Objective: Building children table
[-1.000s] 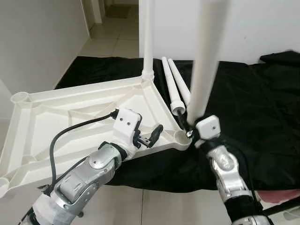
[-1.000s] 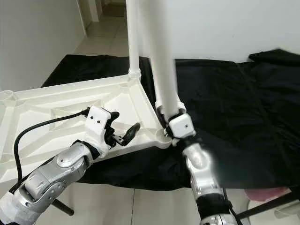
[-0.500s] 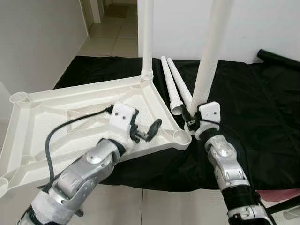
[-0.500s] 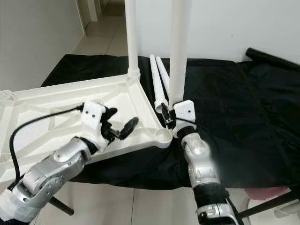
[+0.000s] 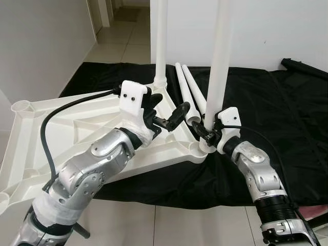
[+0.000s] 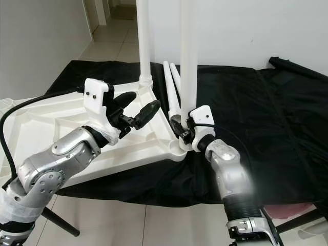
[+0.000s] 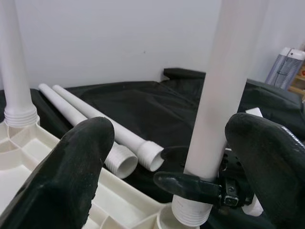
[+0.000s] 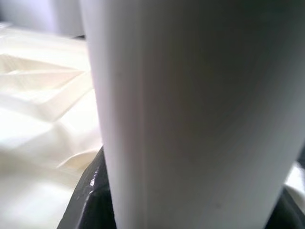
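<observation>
- black fingers of the right gripper (image 5: 207,134) are closed round the foot of a tall white plastic table leg (image 5: 220,61), which stands upright with its threaded end at the near corner socket (image 5: 199,151) of the tabletop.
- white leg surface (image 8: 190,114) crowds the right wrist view, with one black finger (image 8: 93,200) showing at its side.
- left gripper (image 5: 166,115) hovers above the tabletop near that corner, jaws spread wide and holding nothing; in the left wrist view its two black fingertips (image 7: 76,176) stand either side of the gripped leg (image 7: 224,86) without touching it.
- upturned white plastic children's tabletop (image 5: 61,128) shows its ribbed underside and is tilted, resting partly on a black cloth (image 5: 277,118).
- second white leg (image 5: 161,41) stands upright, seated in the far corner socket of the tabletop.
- two loose white legs (image 5: 189,95) lie side by side on the black cloth, just beyond the near corner, open threaded ends toward the robot.
- black cable (image 5: 56,118) runs from the left wrist over the tabletop.
- beige tiled floor (image 5: 123,46) and a white wall (image 5: 287,25) lie behind.
</observation>
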### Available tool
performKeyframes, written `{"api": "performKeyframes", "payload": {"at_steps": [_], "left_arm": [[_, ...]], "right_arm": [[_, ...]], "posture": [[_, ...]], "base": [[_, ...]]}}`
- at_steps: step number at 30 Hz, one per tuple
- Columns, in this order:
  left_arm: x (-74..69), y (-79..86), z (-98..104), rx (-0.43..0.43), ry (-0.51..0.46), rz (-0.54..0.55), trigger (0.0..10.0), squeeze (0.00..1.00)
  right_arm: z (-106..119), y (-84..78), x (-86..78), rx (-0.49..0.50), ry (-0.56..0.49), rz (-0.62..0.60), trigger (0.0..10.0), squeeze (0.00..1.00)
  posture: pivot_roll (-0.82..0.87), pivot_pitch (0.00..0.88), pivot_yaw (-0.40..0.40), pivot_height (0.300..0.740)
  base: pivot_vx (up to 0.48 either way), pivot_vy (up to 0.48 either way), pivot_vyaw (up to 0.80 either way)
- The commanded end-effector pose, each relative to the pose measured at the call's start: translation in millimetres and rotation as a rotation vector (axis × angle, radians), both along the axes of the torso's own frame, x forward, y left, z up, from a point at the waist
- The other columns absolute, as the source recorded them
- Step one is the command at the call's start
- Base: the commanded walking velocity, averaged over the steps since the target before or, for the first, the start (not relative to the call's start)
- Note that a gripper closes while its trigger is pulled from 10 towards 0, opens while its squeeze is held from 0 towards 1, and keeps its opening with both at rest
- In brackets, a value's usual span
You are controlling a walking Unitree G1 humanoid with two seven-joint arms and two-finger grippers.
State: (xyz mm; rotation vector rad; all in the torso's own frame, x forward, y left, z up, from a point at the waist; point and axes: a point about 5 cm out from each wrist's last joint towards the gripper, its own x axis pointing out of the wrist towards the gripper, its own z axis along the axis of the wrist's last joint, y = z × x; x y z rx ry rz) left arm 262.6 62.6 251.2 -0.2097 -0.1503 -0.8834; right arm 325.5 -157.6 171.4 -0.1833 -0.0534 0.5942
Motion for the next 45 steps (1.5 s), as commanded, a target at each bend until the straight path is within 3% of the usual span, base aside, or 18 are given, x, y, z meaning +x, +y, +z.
{"api": "performKeyframes", "payload": {"at_steps": [1,6,13,23,33,39,45], "left_arm": [[-17.7,-11.5,7,0.038,-0.102,-0.384,10.0,0.0],[-21.2,-17.8,8,0.08,-0.11,-0.46,10.0,0.0],[-22.0,-22.6,9,0.129,-0.118,-0.532,10.0,0.0],[-29.1,-25.9,26,0.081,-0.097,-0.666,10.0,0.0],[-38.6,-20.8,45,0.002,-0.061,-0.828,10.0,0.0],[-39.2,-19.6,43,0.004,-0.038,-0.854,10.0,0.0],[-29.6,-21.4,41,0.005,-0.024,-0.779,10.0,0.0]], "right_arm": [[2,-2.5,-2.6,-0.013,0.023,0.055,10.0,0.0],[3,-6.5,-5.6,-0.044,0.097,0.146,10.0,0.0],[14,-3.5,-15.9,-0.11,0.098,0.323,10.0,0.0],[21,7.9,-30.0,-0.126,0.121,0.489,10.0,0.0],[21,18.4,-33.4,-0.095,0.164,0.571,10.0,0.0],[19,21.6,-32.5,-0.073,0.181,0.567,10.0,0.0],[6,39.3,-41.8,-0.069,0.23,0.623,10.0,0.0]], "posture": [[0.02,0.001,0.001,0.74],[0.01,0.004,0.003,0.74],[0.0,0.0,0.018,0.74],[0.0,0.0,0.03,0.74],[0.01,0.0,0.027,0.74],[0.0,0.0,0.028,0.74],[0.0,0.0,0.031,0.74]], "base": [[0.0,0.0,0.0],[0.0,0.0,0.0],[0.0,0.0,0.0],[0.0,0.0,0.0],[0.0,0.0,0.0],[0.0,0.0,0.0],[0.0,0.0,0.0]]}}
